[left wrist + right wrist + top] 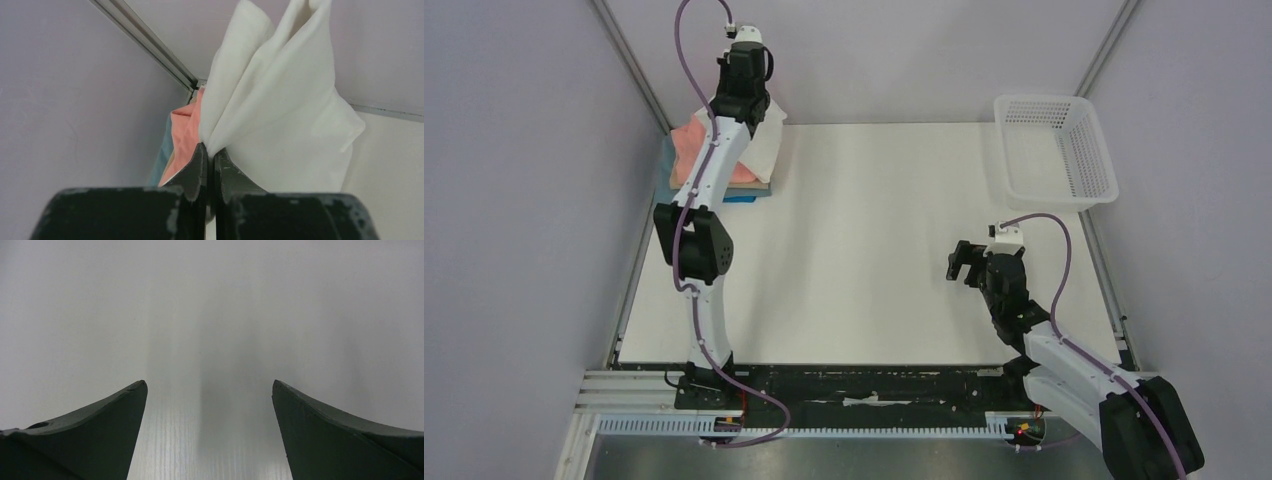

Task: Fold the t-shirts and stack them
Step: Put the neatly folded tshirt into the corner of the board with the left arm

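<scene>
My left gripper [754, 105] is at the far left corner of the table, shut on a fold of the white t-shirt [767, 150], which hangs bunched from it over the stack. In the left wrist view the left gripper [211, 150] pinches the white t-shirt [280, 125] between closed jaws. Below lie the salmon-pink t-shirt [690, 140] and the blue t-shirt [742, 196]; pink [184, 135] and blue [161, 165] edges also show in the left wrist view. A tan edge barely shows between them. My right gripper [964, 265] is open and empty over bare table at the right, also open in its wrist view [210, 390].
A white lattice basket [1054, 150] stands at the far right corner of the white table [884, 250]. Grey walls with metal frame rails close in the left, back and right. The arm bases sit on a black rail at the near edge.
</scene>
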Robot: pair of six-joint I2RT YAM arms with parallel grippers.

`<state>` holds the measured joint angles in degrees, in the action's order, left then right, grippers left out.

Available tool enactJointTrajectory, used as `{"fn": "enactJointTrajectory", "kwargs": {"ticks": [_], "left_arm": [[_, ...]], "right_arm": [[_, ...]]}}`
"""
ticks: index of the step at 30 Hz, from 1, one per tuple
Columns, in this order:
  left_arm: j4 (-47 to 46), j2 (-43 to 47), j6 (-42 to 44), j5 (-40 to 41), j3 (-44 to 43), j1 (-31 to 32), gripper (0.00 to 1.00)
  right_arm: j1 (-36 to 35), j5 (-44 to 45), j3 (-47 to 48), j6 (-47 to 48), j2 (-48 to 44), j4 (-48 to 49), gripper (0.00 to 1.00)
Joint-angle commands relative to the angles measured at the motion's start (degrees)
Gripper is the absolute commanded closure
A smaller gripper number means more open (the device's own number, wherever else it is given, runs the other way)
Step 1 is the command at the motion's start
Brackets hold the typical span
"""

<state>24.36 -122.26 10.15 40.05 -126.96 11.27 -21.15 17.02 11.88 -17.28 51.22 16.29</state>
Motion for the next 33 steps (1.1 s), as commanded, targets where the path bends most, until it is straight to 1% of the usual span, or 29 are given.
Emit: {"fn": "enactJointTrajectory", "kwargs": {"ticks": [1,5,7,11,16,20,24,27,29,33], "left_arm": [[-0.5,3.3,-3.8,-1.9,-1.9,-1.6,0.98],[1.1,1.2,-6.0,-2.9,-1.8,-3.1,0.98],[0.8,0.0,-5.5,-3.2,-1.7,-3.7,0.98],[-1.3,-1.2,-3.7,-0.2,-1.2,-3.7,0.98],[-4.4,1.0,-4.2,1.9,5.2,-3.7,0.98],[-13.0,3.1,-2.5,5.3,13.9,-4.1,0.98],[-15.2,2.9,-4.4,4.6,16.8,-7.5,0.98],[-18.5,2.7,-4.0,1.8,19.3,-10.5,0.98],[-20.2,2.5,-4.0,1.6,20.8,-12.5,0.98],[-20.9,1.6,-6.5,-3.1,22.6,-16.2,0.98]], "right_arm": [[0.1,0.8,1.9,0.8,-0.1,2.7,0.02],[0.1,0.9,2.1,0.9,-0.1,2.4,0.02],[0.1,1.2,2.0,1.0,-0.1,2.4,0.02],[0.1,1.5,2.1,1.0,0.6,2.4,0.02],[0.0,1.1,2.7,1.0,2.0,2.3,0.02],[0.1,0.6,3.1,0.9,3.3,2.3,0.02],[0.1,0.5,3.5,0.9,4.4,2.0,0.02],[0.1,0.5,3.8,1.0,5.0,1.9,0.02],[0.1,0.7,4.0,1.1,5.5,1.9,0.02],[0.0,0.7,4.8,1.1,6.7,1.3,0.02]]}}
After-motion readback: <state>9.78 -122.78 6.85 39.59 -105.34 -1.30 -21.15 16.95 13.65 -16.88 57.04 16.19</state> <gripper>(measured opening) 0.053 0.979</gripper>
